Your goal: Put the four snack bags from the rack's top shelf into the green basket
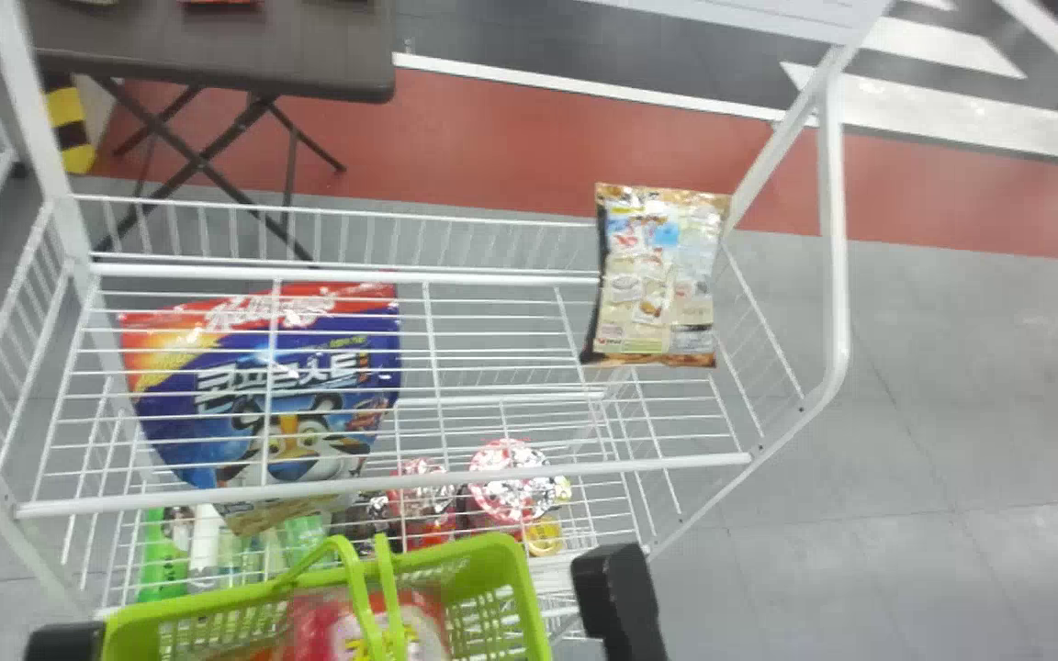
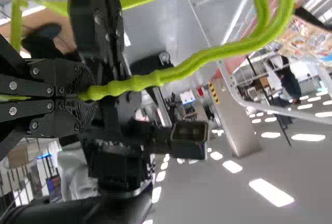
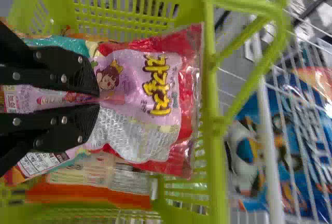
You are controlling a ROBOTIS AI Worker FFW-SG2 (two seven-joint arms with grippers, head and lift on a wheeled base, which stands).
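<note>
At the bottom of the head view are a black part (image 1: 619, 597), right of the green basket (image 1: 318, 588), and a dark part (image 1: 65, 641) at its left. A pink-and-red snack bag (image 1: 368, 626) is inside the basket. In the right wrist view my right gripper (image 3: 98, 98) pinches that pink bag (image 3: 166, 125) within the basket, above teal and orange bags (image 3: 88, 195). My left gripper (image 2: 83, 92) holds the green basket handle (image 2: 197, 60) in the left wrist view. One beige-brown snack bag (image 1: 659, 275) lies on the rack's top shelf at the right.
The white wire rack (image 1: 382, 479) stands just beyond the basket. Below its top shelf are a large blue-red cereal bag (image 1: 281, 395), red-lidded cups (image 1: 511, 477) and green bottles (image 1: 162, 551). A dark table (image 1: 217, 50) stands behind at the left.
</note>
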